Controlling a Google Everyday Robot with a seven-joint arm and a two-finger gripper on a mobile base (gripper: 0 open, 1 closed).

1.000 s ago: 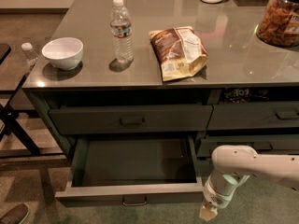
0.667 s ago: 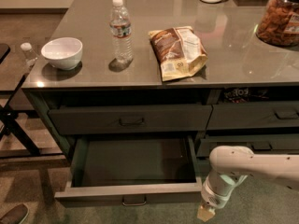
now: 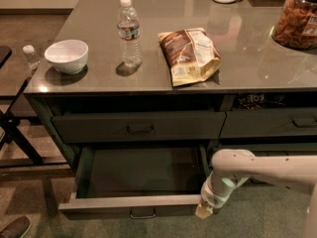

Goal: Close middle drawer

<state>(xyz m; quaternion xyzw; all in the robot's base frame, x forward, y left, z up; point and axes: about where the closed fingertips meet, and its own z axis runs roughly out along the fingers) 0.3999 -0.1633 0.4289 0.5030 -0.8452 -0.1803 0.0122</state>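
Note:
The middle drawer [image 3: 141, 175] is dark grey-green and stands pulled far out below the counter. Its box is empty. Its low front panel [image 3: 99, 208] carries a small metal loop handle [image 3: 142, 213] at the centre. My gripper [image 3: 204, 210] hangs from the white arm [image 3: 257, 167] that reaches in from the right. It is low down, right at the front right corner of the drawer's front panel, touching it or nearly so.
The closed taller-fronted drawer [image 3: 140, 128] sits above, with another closed drawer [image 3: 277, 123] to its right. On the counter [image 3: 99, 78] are a white bowl [image 3: 66, 56], a water bottle [image 3: 129, 31], a snack bag [image 3: 190, 53] and a jar [image 3: 297, 19]. A shoe [image 3: 15, 227] is at lower left.
My gripper has moved a little left and down, closer to the drawer's front right corner. The drawer stays just as far out.

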